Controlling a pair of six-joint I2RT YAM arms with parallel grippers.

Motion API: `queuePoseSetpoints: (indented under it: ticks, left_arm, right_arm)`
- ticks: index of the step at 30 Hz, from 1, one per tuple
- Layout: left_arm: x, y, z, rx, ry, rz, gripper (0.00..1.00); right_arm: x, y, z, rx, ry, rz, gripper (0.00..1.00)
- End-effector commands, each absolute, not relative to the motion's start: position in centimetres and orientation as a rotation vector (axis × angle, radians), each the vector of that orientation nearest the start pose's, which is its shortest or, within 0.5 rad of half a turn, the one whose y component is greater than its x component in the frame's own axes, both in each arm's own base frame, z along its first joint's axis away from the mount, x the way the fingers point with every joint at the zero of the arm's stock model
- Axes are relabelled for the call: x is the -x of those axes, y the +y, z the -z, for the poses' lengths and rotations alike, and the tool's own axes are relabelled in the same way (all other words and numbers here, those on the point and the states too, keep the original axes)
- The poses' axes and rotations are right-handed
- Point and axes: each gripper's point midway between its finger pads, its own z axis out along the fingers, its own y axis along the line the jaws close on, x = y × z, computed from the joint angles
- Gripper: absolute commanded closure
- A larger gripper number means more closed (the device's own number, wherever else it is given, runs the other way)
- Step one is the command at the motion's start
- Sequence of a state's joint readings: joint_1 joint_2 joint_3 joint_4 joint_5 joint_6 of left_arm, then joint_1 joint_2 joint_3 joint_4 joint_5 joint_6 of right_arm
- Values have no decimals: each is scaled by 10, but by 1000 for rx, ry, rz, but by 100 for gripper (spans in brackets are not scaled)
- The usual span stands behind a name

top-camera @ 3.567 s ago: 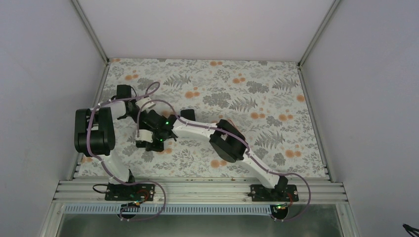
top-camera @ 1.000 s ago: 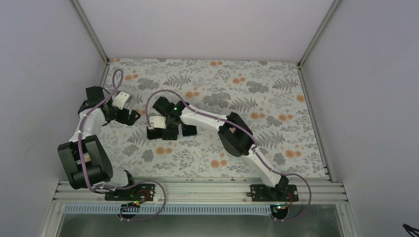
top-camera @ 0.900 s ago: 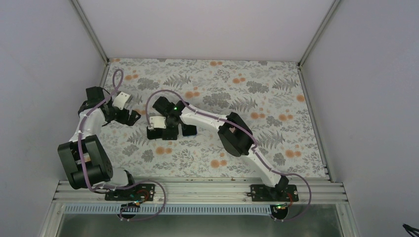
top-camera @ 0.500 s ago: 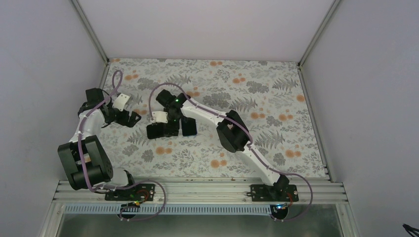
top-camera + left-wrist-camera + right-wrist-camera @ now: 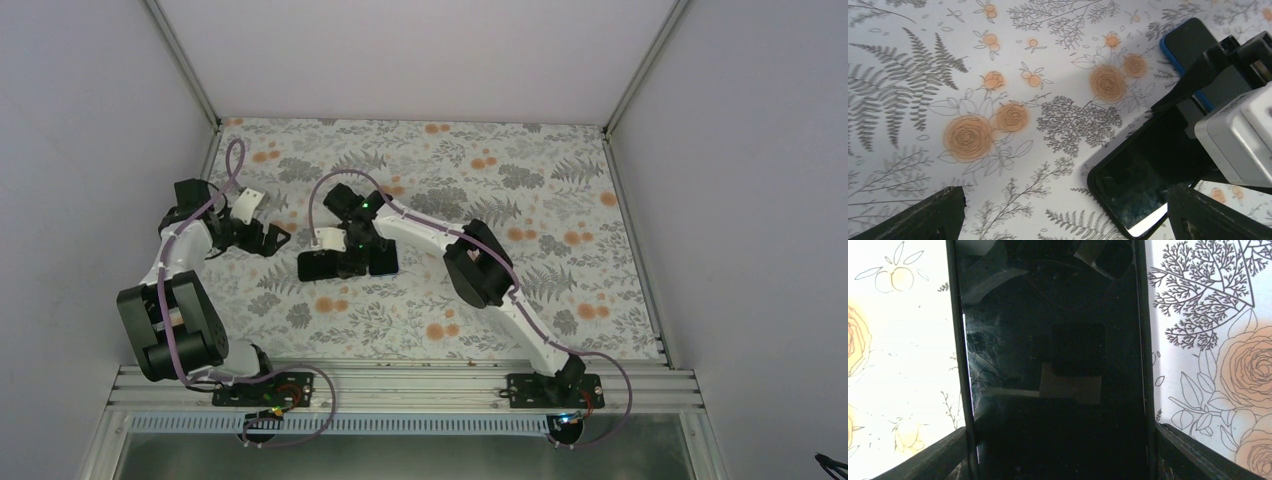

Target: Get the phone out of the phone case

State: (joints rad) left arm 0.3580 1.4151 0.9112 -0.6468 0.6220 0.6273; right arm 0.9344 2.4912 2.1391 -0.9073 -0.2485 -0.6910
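Floral tablecloth [image 5: 560, 200], orange roses + grey ferns; white walls [image 5: 420, 50]; alu rail [image 5: 400, 385] near edge.

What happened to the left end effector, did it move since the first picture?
Yes. The left end effector backed off left, toward the left wall, away from the phone.

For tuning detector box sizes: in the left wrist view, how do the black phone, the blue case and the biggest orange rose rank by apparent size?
1. black phone, clearly largest.
2. blue case, partly hidden.
3. orange rose.
The case's visible part and the rose look nearly alike, so their order is unsure.
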Motion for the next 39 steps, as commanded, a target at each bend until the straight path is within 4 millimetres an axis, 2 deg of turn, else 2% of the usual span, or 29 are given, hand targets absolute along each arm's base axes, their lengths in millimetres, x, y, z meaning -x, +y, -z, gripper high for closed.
queuePoseSetpoints:
  ticks: [1,5,9,14,19,30,34,37,39]
  left_arm:
    - [-321,1,-106,-453,2387,603,0]
    - [-324,0,-103,-427,2381,633,0]
    - [-328,-6,-106,-415,2359,710,0]
    - [-330,-28,-114,-405,2296,996,0]
    - [-331,-44,-118,-402,2240,1237,0]
    - [-330,-72,-126,-451,2164,1420,3]
    - [-327,-78,-125,-462,2165,1454,15]
    - [-325,-79,-122,-467,2174,1458,18]
    - [-327,-79,-123,-471,2168,1457,25]
  right_arm:
    - [-281,440,2,2150,2013,-321,30]
    - [-292,449,-35,2032,1907,-274,38]
    - [-291,451,-55,1985,1877,-251,40]
    - [-295,455,-93,1891,1821,-239,38]
    - [-302,455,-121,1815,1787,-219,38]
    - [-317,460,-142,1756,1743,-175,37]
    - [-323,464,-147,1739,1728,-166,38]
    - [-326,466,-154,1726,1719,-163,38]
    - [-326,467,-157,1722,1713,-162,38]
